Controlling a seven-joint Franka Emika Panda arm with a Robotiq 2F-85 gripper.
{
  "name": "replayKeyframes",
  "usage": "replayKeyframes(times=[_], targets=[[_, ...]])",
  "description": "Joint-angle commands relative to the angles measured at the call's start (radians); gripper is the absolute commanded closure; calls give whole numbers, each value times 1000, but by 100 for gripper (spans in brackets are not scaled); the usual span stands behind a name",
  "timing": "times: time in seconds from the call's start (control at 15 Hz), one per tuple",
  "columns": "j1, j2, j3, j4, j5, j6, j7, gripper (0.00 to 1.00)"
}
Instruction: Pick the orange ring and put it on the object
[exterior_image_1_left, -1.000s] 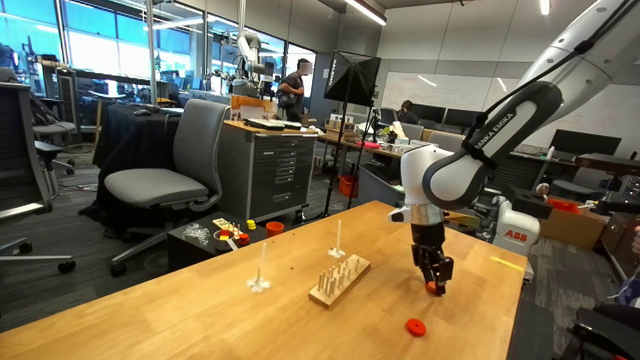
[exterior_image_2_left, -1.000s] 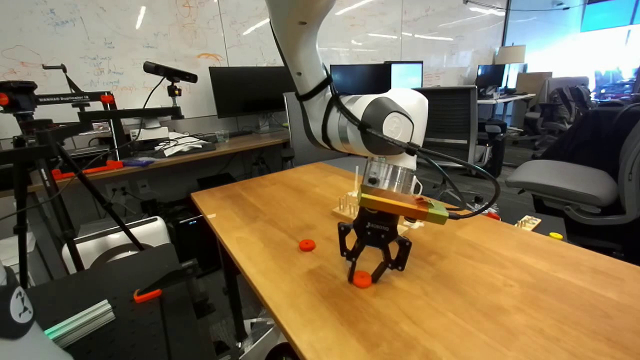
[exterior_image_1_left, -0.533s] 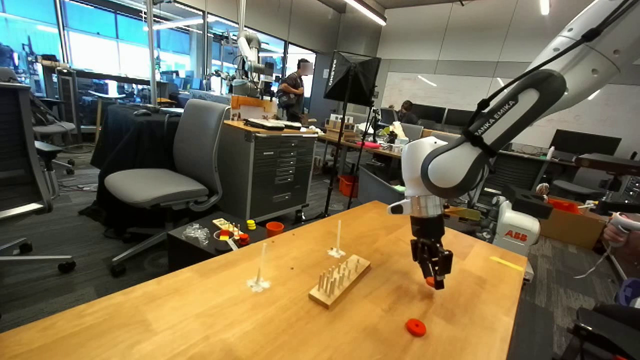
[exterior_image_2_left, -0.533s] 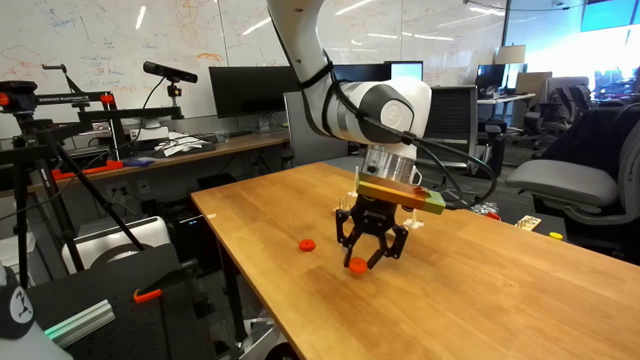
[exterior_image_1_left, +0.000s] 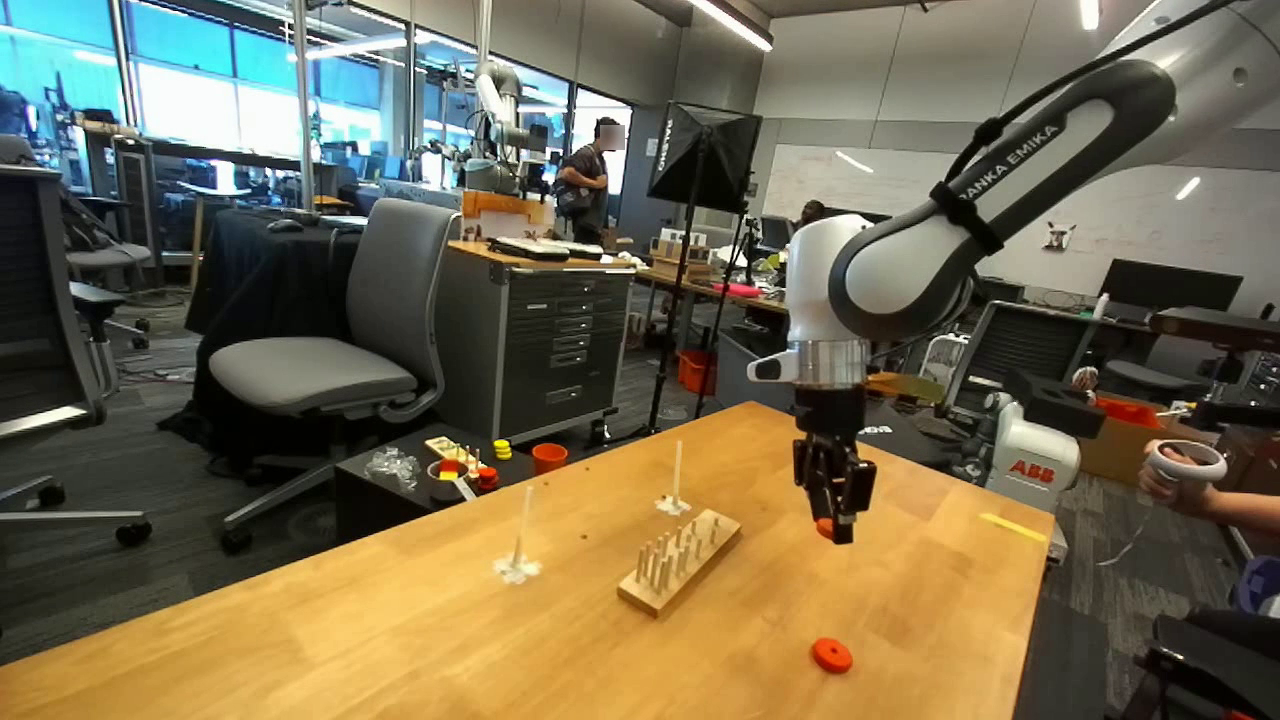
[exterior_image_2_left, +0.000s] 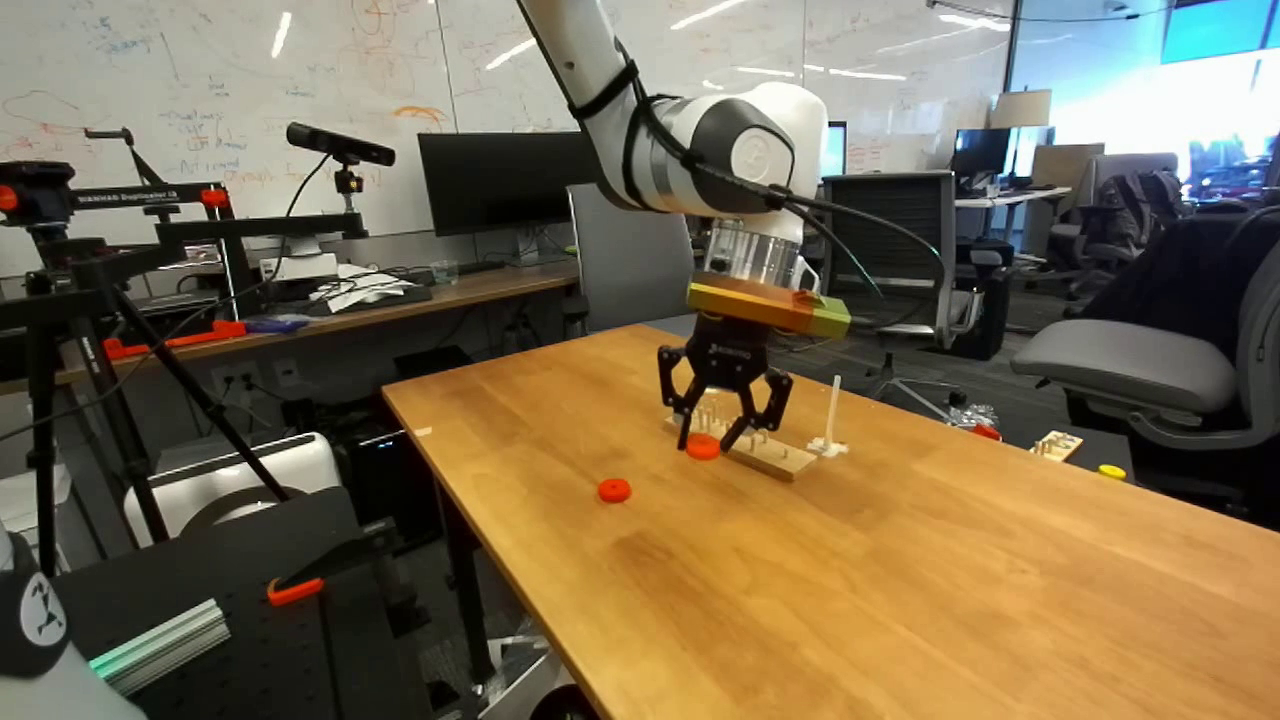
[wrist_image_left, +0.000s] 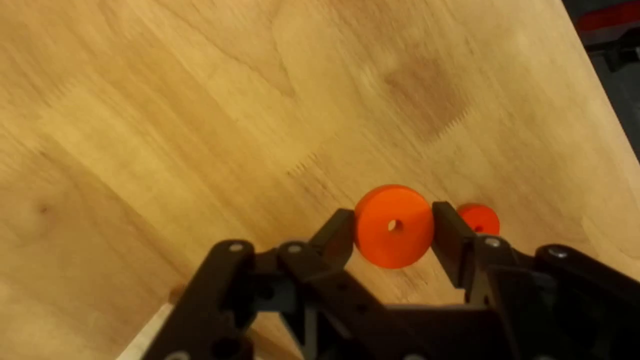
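Note:
My gripper (exterior_image_1_left: 838, 518) is shut on the orange ring (wrist_image_left: 392, 245), with one finger on each side of it. The ring is held flat above the table, its small hole visible in the wrist view. The ring and gripper also show in an exterior view (exterior_image_2_left: 703, 449). The object, a pale wooden slab (exterior_image_1_left: 688, 572) with several short upright pegs, rests on the table apart from the ring. In an exterior view the slab (exterior_image_2_left: 785, 462) is behind the gripper and partly hidden by it. A pale strip in the wrist view's lower left may be its edge.
A near-identical redder ring (exterior_image_1_left: 832, 655) lies on the table near its edge and also shows in the wrist view (wrist_image_left: 480, 218). Two thin pale upright stands, a nearer stand (exterior_image_1_left: 521, 535) and a farther stand (exterior_image_1_left: 677, 478), are fixed beyond the slab.
My gripper has risen from the table with the orange ring between its fingers and has moved nearer the slab. The redder ring and the slab have not moved.

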Motion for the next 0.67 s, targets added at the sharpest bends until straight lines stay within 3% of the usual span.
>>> replayKeyframes(times=[0.0,0.6], targets=[[41,8,-3,93,28,-72,77,79],[80,169,-9,387,17,-217,260,79]])
